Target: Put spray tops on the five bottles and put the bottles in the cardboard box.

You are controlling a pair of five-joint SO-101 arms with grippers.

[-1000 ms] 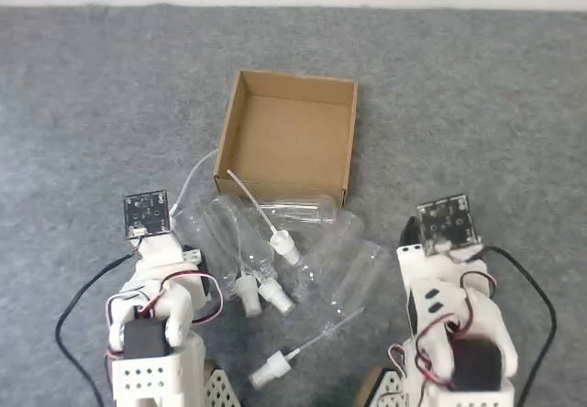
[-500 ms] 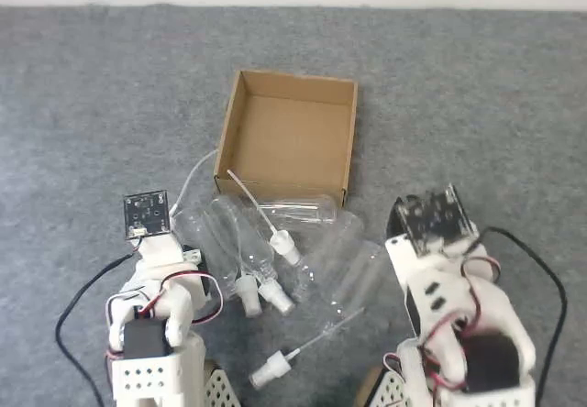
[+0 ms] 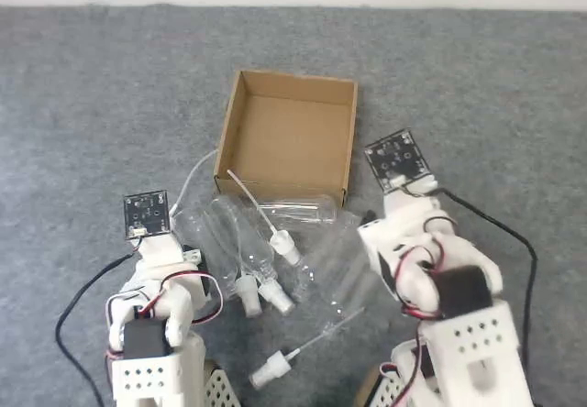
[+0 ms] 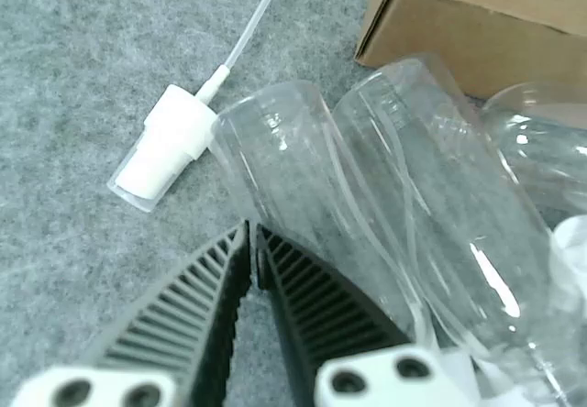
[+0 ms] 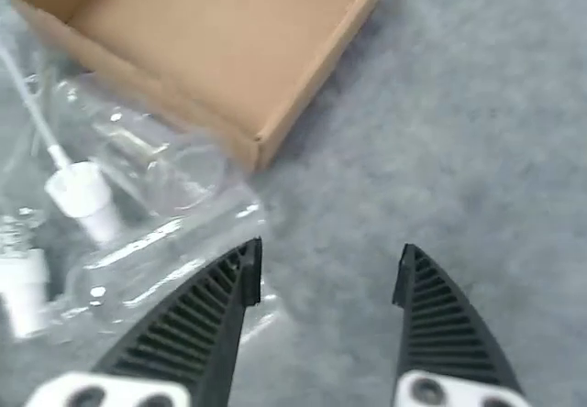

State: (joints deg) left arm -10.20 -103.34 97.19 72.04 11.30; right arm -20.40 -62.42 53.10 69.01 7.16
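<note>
Table (image 3: 477, 86): grey and carpet-like; it carries everything.
Cardboard box (image 3: 289, 132): one, open at the top, nothing inside, at the far middle of the table.
Bottles (image 3: 237, 233): five clear ones as far as the overlap lets me count. They lie on their sides in a heap just in front of the box, and all are outside it.
Spray tops (image 3: 266, 368): five white ones. One lies loose at the near edge of the heap, its thin tube running toward the right arm. Two sit side by side at bottle necks in the middle of the heap. One lies across the bottles with its tube pointing at the box. One lies on the table beside the leftmost bottle.
Left tool (image 4: 249, 233): jaws all but closed with only a sliver between the tips, holding nothing. The tips are just beside the base of a bottle and near the spray top beside the leftmost bottle.
Right tool (image 5: 330, 251): jaws part open, holding nothing. It hangs over the table near the box's corner, with one finger above the end of a bottle.
</note>
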